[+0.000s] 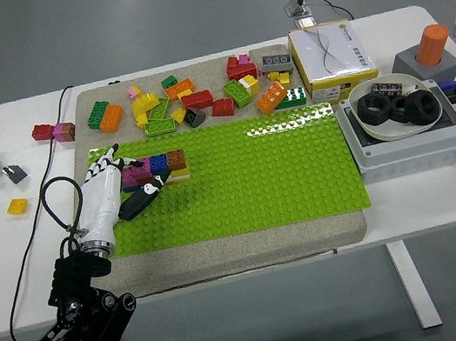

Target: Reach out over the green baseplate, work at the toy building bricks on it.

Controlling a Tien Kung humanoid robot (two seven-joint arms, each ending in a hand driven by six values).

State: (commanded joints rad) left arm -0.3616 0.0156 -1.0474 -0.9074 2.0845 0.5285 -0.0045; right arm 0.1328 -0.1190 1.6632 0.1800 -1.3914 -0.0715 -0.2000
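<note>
Left robot hand [117,190] over the left edge of the green baseplate [247,176], palm down. Fingers loosely spread, holding nothing; fingertips [107,161] touch or nearly touch the left end of the brick row, black thumb just under it. Likely placed to press or pull at that end.

Brick row [155,167] lies just ahead and to the right of the hand, seated on the baseplate: magenta, blue, brown on yellow. Its long axis runs left-right, parallel to the plate's far edge, left end toward the hand.

Loose bricks [197,96] lie well beyond the fingertips, off the plate, on the beige mat [242,252]. Right hand unseen.
</note>
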